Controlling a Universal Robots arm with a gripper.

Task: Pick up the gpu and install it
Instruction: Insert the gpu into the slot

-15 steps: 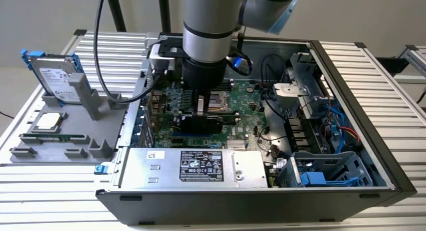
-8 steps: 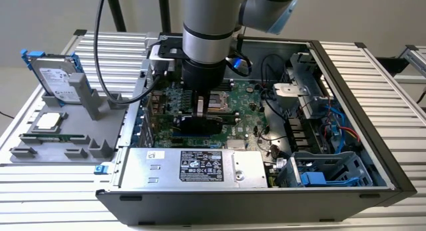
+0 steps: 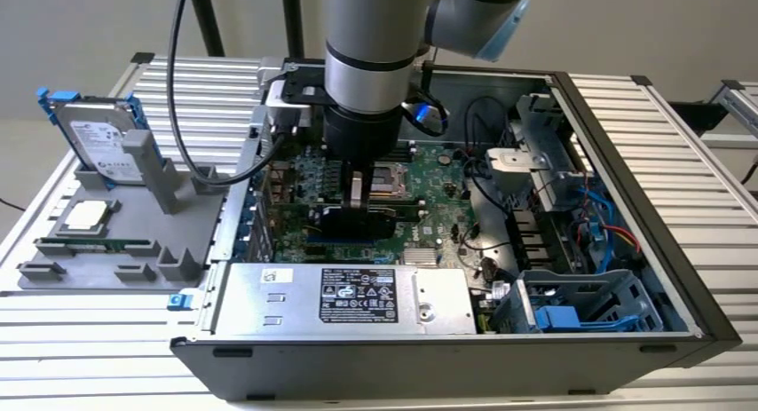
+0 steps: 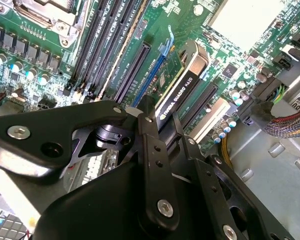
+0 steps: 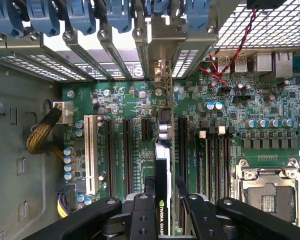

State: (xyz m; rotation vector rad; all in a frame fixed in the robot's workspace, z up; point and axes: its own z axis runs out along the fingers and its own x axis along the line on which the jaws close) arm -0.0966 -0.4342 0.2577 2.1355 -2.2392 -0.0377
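The gpu (image 5: 163, 165) is pinched edge-up in the hand (image 5: 162, 200), its long axis laid along the motherboard (image 5: 270, 125) slots directly beneath.

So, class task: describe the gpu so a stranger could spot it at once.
Find the open computer case and its green motherboard. The gpu stands on edge among the long slots, held by the gripper. Its black shroud sets it apart from the bare slots beside it.

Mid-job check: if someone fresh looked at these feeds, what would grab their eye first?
The arm reaching down into the open computer case, its end effector closed on the gpu, which stands on edge over the green motherboard among the expansion slots. Next, the silver power supply along the case's near edge, and the hard drive standing in the grey holder at the exterior view's left.
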